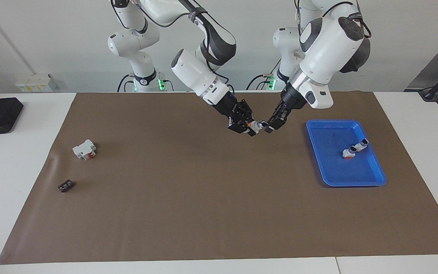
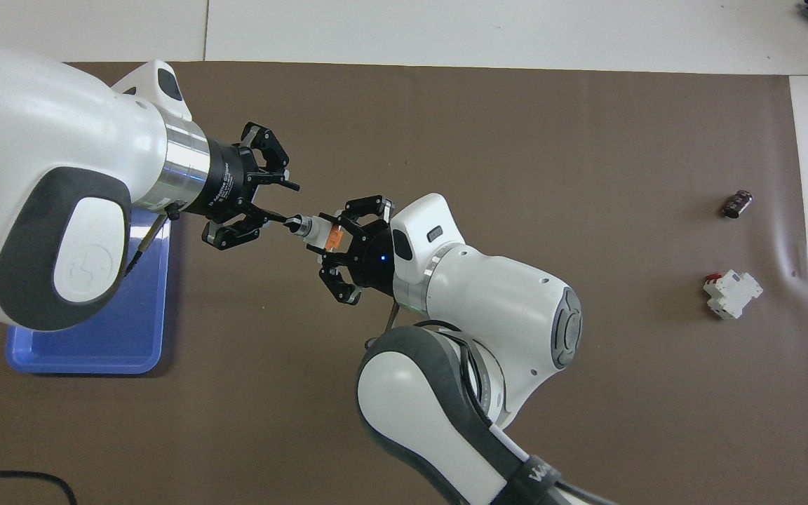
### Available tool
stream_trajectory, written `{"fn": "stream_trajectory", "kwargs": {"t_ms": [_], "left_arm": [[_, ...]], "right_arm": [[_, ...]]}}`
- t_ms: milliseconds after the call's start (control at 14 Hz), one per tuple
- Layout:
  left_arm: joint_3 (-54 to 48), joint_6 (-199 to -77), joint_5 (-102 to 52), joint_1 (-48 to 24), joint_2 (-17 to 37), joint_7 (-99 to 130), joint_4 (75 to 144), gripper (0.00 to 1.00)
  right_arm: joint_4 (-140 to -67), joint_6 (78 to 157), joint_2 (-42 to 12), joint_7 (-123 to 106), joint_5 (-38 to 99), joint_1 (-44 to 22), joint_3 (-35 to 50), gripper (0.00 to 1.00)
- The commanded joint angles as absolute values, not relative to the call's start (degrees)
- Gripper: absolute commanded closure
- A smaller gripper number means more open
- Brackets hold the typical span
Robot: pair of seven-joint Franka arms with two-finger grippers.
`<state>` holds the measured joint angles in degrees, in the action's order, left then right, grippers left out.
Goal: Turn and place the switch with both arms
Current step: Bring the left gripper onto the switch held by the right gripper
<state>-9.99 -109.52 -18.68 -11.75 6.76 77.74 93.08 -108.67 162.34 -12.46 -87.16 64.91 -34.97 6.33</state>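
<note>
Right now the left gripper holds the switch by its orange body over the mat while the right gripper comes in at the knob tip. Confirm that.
The arms are swapped. In the overhead view the right gripper holds the switch by its orange body over the mat, and the left gripper comes in at the knob tip.

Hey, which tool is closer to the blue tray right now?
Left. The left tool is in the air over the brown mat beside the blue tray, at the knob tip of the switch. The right tool holds that switch one step further from the tray.
</note>
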Motion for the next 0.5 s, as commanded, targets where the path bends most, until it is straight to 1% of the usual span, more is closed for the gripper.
{"fn": "stream_trajectory", "kwargs": {"t_ms": [0, 214, 427], "left_arm": [[-9.2, -111.0, -18.3, -12.8, 6.4, 80.0, 94.1, 0.60], [-9.2, -110.7, -18.3, -12.7, 6.2, 80.0, 94.6, 0.64], [-9.1, -111.0, -18.3, -12.8, 5.5, 80.1, 96.7, 0.65]], "right_arm": [[-107.6, 163.7, -13.3, -86.6, 65.6, -35.2, 6.5, 1.00], [-107.6, 163.7, -13.3, -86.6, 65.6, -35.2, 6.5, 1.00], [-107.6, 163.7, -13.3, -86.6, 65.6, -35.2, 6.5, 1.00]]}}
